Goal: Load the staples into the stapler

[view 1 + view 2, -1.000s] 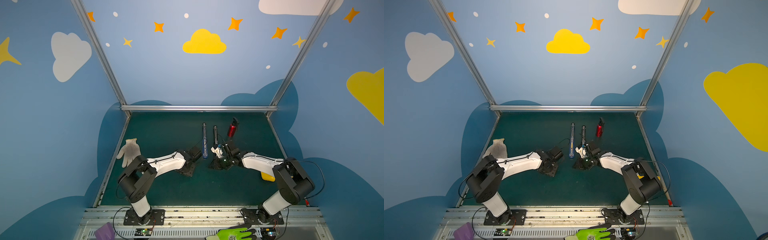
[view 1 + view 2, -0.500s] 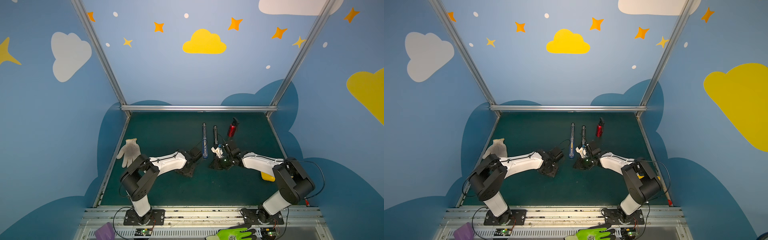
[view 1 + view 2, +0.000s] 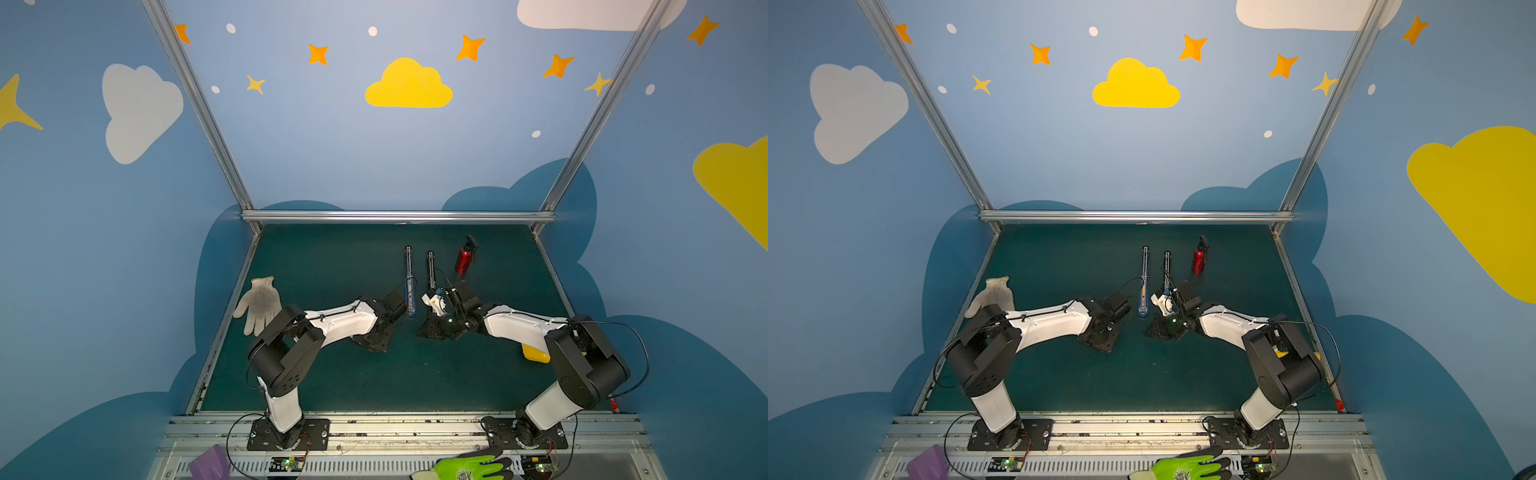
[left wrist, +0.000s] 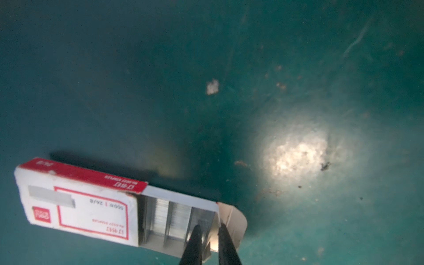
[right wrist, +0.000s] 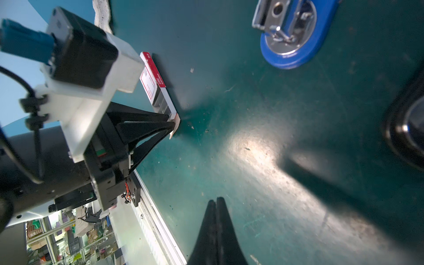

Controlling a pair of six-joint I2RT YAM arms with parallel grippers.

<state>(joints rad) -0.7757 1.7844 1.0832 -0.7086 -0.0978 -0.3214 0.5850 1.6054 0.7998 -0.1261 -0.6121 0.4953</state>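
Staple box [image 4: 78, 206] lies on the counter [image 4: 298, 68], tray slid out, near the open stapler [image 5: 296, 46]. Left claw [image 4: 209, 229] pinches the tray's outer end; best catch one strip, lift level. Right claw [image 5: 215, 203] is closed, empty

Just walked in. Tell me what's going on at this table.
The left hand has its fingertips at the slid-out end of the staple box, which lies on the green mat. It appears to be pinching the tray's end beside the last strip of staples. The right hand is shut and empty, poised over the mat. The blue stapler lies nearby on the mat, held by neither hand.
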